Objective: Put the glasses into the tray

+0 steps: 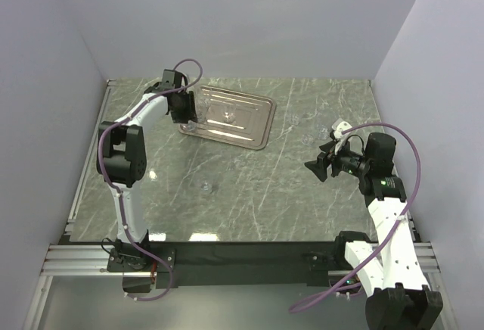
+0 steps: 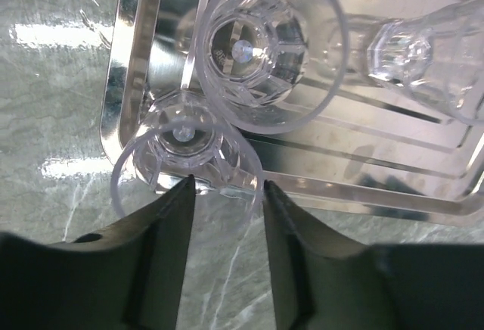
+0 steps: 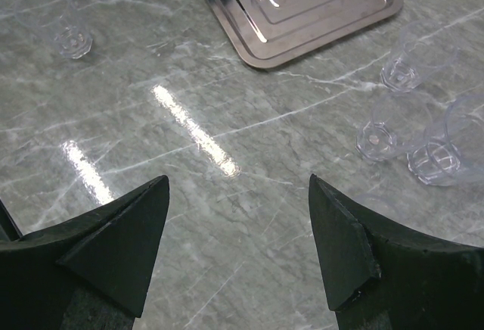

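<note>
Three in the tray (image 2: pixel 140 42), by the left wrist view: an upright glass (image 2: pixel 268 50) at top centre, another upright glass (image 2: pixel 427 57) at upper right, and a corner glass (image 2: pixel 185 152) in the tray's lower-left corner. Left tool (image 2: pixel 228 201): fingers a narrow gap apart, tips just over the corner glass's rim. They do not pinch it. Right tool (image 3: pixel 238 185): spread wide, nothing between the fingers, hanging over the marbled desk (image 3: pixel 227 103). At the right of its frame we count a cluster of three glasses (image 3: pixel 378 137) on the desk, close together. At upper left a lone glass (image 3: pixel 73 40) sits on the desk, well apart from the tray.
</note>
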Motion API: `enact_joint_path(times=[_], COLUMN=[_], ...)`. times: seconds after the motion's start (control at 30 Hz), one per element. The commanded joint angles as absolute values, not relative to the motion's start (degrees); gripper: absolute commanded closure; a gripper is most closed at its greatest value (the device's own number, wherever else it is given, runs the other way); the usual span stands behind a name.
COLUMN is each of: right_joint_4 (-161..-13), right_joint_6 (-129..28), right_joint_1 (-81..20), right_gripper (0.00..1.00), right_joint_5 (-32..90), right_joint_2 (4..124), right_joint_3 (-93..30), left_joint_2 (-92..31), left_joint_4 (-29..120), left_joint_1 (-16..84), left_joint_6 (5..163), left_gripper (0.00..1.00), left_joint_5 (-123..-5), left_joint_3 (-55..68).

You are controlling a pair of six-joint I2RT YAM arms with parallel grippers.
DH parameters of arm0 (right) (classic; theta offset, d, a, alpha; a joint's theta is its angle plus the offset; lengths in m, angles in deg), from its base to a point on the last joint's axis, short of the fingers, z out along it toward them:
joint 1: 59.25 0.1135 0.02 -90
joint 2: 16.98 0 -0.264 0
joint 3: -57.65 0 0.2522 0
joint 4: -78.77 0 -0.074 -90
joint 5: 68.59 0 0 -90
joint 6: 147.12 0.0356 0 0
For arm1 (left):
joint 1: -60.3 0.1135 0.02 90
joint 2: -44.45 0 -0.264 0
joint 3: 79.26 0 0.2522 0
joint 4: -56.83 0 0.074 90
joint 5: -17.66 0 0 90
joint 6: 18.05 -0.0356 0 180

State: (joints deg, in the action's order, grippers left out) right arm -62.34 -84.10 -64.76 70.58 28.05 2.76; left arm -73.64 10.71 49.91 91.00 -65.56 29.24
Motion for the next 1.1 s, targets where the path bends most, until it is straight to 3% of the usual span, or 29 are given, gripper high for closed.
enact_joint_path(times=[0.0, 0.13, 0.57, 0.73, 0.83, 1.07], right_joint_4=[-63.29, -63.3, -63.3, -62.42, -63.29, -62.07], right_joint_6=[-85.07, -85.33, -86.22, -84.9, -79.3, -70.77], right_joint_1=[-65.13, -65.13, -65.4, -65.75, -65.84, -66.36], right_gripper=[0.2, 0.2, 0.2, 0.2, 0.21, 0.29], right_joint_5=[70.81, 70.72, 67.12, 59.22, 50.55, 38.75], right_joint_2=[28.02, 28.19, 29.51, 33.11, 37.23, 47.42], right_joint_3=[2.58, 2.67, 2.49, -0.14, -1.64, -5.41], left_joint_2=[-67.01, -61.21, -34.43, -20.71, -9.65, 1.01], left_joint_4=[12.83, 15.29, 20.4, 21.1, 21.36, 22.5], left_joint_1=[49.58, 49.58, 50.28, 52.22, 52.48, 52.48], left_joint_6=[90.14, 89.79, 90.41, 90.76, 90.41, 89.17], left_gripper=[0.52, 0.44, 0.32, 0.19, 0.01, 0.0], left_joint_5=[-65.4, -65.05, -69.09, -74.17, -79.1, -83.59], left_joint_3=[29.17, 25.22, 9.05, -2.79, -9.58, -19.96])
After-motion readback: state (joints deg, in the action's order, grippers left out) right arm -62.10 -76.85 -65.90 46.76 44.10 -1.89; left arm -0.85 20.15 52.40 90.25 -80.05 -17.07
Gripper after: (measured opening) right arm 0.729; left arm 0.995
